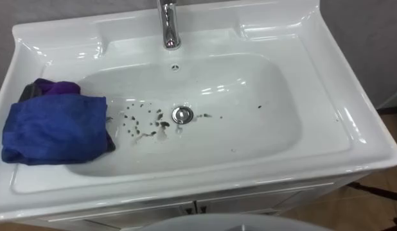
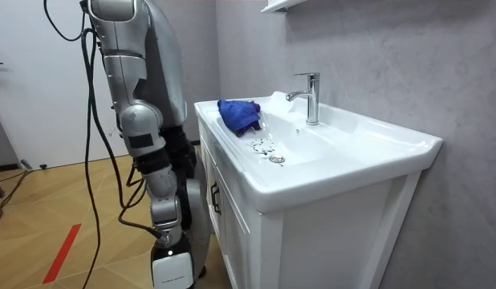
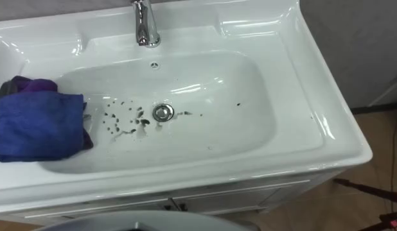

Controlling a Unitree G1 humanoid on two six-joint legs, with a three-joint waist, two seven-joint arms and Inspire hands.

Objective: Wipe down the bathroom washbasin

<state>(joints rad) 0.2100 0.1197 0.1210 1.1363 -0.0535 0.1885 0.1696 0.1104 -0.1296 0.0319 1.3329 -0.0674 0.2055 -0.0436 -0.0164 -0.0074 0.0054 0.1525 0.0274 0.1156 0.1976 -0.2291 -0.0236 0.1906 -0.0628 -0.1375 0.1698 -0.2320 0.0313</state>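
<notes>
Clearly the basin [image 1: 263, 96] is not yet wiped: dark specks [image 1: 142, 122] lie scattered around the drain [image 1: 182, 115], mostly on the side toward the left edge. The blue cloth [image 1: 54, 128], bunched on the left rim, probably needs gripping first, then dragging across the specks toward the drain. The right hand [image 2: 169, 263] hangs low before the cabinet [image 2: 232, 233]; its state cannot be told. No writing is legible.

You have a white washbasin [image 3: 327, 128] before you, its chrome tap [image 3: 144, 25] upright at the back rim above the small overflow hole [image 3: 154, 65]. A crumpled blue cloth [image 3: 35, 125] with a purple fold lies on the basin's left edge. Dark specks [image 3: 124, 122] are scattered just left of the metal drain [image 3: 162, 113], and a lone speck [image 3: 238, 104] sits well to its right.
</notes>
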